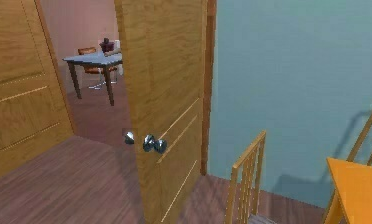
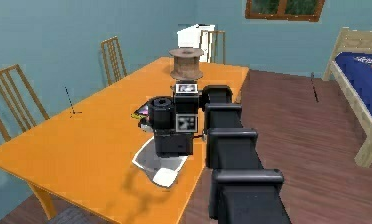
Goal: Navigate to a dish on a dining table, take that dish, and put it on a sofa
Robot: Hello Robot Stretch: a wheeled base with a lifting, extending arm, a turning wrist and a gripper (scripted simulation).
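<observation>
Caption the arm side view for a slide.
Stretch's arm reaches across an orange dining table, gripper near a white dish.

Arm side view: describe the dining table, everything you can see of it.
The dining table has a long, flat orange top that looks like smooth wood, running level from the view's lower left toward the far wall. Slat-backed chairs stand along its left side. A brown round thing sits near its far end, a pale flat thing near its near edge. The arm reaches above the top.

Open wooden door (image 1: pixel 166 80) with round knobs (image 1: pixel 154 144), wooden chairs (image 2: pixel 113 45) by teal wall (image 2: pixel 54 35), blue-covered bed (image 2: pixel 356 72), window (image 2: pixel 284 8)
</observation>
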